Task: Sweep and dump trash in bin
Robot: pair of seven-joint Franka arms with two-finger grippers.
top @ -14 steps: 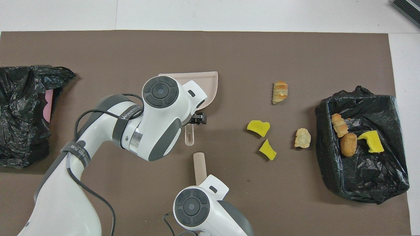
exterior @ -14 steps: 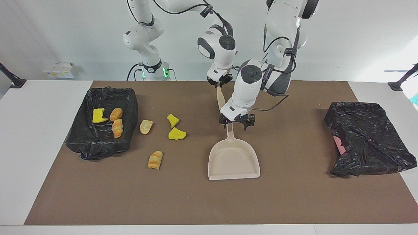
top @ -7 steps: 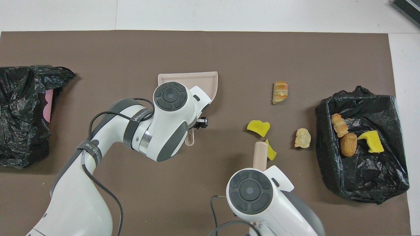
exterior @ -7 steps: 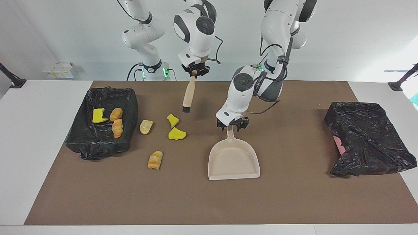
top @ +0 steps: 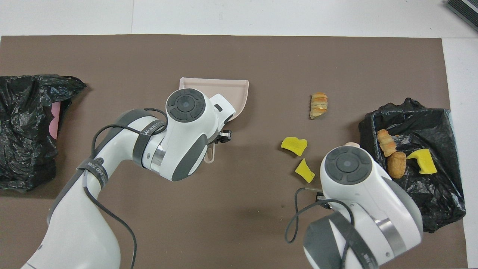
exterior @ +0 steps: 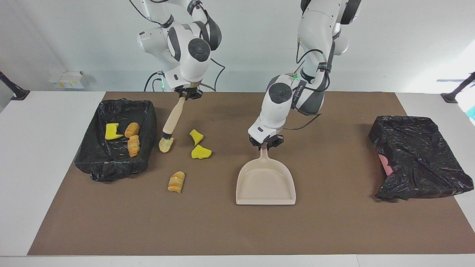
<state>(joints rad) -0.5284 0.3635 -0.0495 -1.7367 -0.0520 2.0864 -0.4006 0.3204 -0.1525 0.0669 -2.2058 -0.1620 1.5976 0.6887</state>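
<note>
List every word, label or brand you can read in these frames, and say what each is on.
"WANJEED", as best it reads: black strap around the left arm, overhead view.
Second strap, lower on the left arm: white lettering, too blurred to read.
Right arm's strap: lettering too blurred to read.
White box at the right arm's end of the table: yellow labels, too small to read.

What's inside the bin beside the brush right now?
Inside the black-lined bin lie three scraps: a yellow spongy chunk, a brown bread piece and a striped bread piece. Anything under the liner's folds is hidden.
</note>
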